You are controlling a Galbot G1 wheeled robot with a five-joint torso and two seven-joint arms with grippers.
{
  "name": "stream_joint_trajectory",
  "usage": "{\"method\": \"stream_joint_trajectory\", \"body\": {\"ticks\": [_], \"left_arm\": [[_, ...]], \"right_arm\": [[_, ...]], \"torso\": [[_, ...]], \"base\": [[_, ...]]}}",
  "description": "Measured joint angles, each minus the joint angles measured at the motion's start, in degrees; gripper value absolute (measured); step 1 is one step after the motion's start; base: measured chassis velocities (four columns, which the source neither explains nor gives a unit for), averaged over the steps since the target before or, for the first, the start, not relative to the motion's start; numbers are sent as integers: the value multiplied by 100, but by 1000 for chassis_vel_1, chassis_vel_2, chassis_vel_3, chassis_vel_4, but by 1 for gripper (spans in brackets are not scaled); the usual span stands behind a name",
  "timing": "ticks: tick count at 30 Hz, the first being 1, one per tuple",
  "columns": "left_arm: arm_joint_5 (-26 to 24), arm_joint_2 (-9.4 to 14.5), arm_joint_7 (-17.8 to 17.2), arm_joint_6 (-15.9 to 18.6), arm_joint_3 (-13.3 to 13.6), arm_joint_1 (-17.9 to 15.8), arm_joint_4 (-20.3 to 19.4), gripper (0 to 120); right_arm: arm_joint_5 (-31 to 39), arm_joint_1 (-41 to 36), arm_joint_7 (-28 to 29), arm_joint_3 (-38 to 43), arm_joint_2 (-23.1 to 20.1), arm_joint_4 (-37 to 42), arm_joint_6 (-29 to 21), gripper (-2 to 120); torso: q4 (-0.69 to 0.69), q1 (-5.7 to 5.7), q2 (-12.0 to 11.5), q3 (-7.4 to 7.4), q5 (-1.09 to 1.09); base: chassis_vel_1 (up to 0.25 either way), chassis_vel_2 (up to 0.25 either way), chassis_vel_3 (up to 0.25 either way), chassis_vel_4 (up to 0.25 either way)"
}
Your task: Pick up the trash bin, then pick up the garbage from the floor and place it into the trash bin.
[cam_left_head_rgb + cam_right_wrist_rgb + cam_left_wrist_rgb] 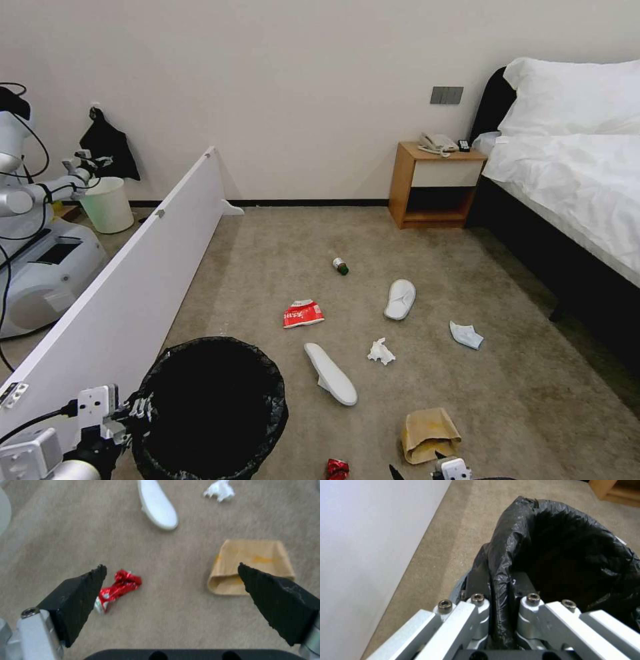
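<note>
The trash bin (pixel 210 407), lined with a black bag, is held up off the floor at the lower left of the head view. My left gripper (pixel 137 410) is shut on its rim, and the left wrist view shows the bag fold (pixel 500 587) pinched between the jaws. My right gripper (pixel 171 571) hangs open above the carpet, between a crushed red can (pixel 118 590) and a brown paper bag (pixel 250 565). Garbage lies scattered: two white slippers (pixel 331 373) (pixel 400 299), a tissue wad (pixel 381 352), a red-white packet (pixel 303 313) and a green-capped bottle (pixel 341 266).
A long white board (pixel 127 287) runs along the left, with another robot (pixel 33 253) and a pale bucket (pixel 107 205) behind it. A wooden nightstand (pixel 437 183) and a bed (pixel 573 180) stand at the right. Another white wad (pixel 466 335) lies near the bed.
</note>
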Motion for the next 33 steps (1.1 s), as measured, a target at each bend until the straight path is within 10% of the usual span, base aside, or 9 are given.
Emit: {"method": "stream_joint_trajectory", "body": {"ticks": [33], "left_arm": [[96, -119, -39, 25, -91, 283, -1, 5]], "right_arm": [[1955, 1876, 921, -1331, 611, -1438, -502, 100]], "torso": [[0, 0, 0, 0, 0]], "base": [[0, 0, 0, 0]]}}
